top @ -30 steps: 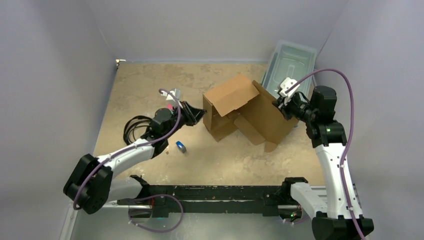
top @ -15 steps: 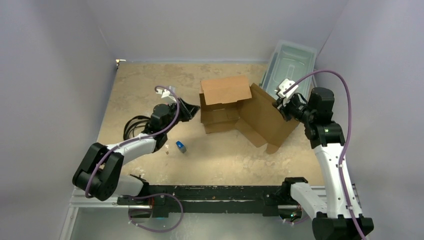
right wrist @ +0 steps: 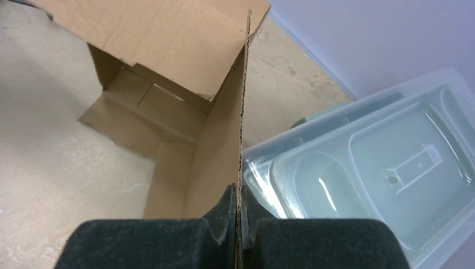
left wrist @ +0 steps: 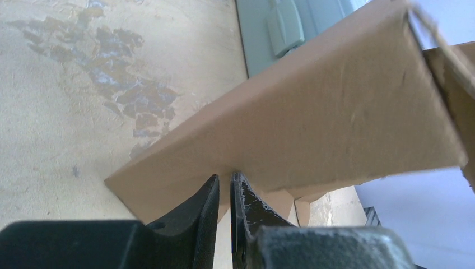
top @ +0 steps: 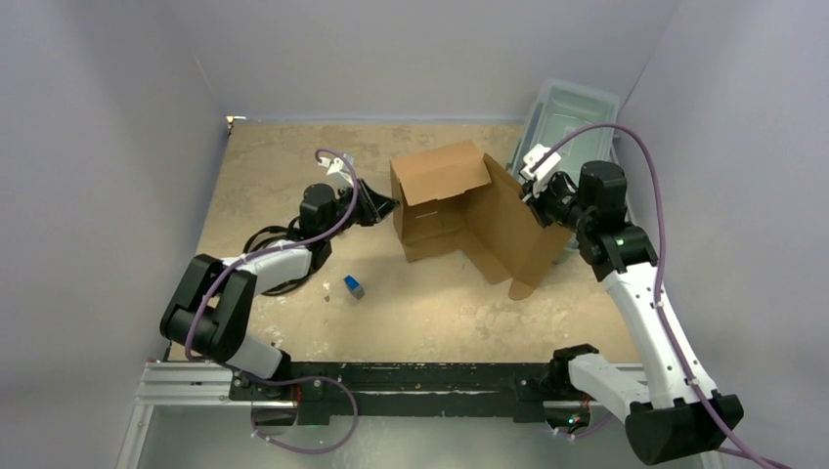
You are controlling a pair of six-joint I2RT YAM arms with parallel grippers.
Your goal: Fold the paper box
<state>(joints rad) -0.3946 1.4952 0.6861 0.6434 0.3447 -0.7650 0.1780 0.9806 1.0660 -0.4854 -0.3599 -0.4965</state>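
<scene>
The paper box (top: 459, 210) sits mid-table (top: 293, 166), toward the far side, and stands straighter than before. The right arm has moved left and bends high. The left arm stretches low. The right gripper (right wrist: 240, 196) squeezes the box's right panel. The left gripper (left wrist: 225, 185) is shut and empty at its left wall.

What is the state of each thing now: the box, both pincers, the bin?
paper box: partly folded, top flap raised, held on the right side.
left pincer: shut and empty, at the box's left wall.
right pincer: shut on the box's big panel edge.
plastic bin: lid on.
</scene>
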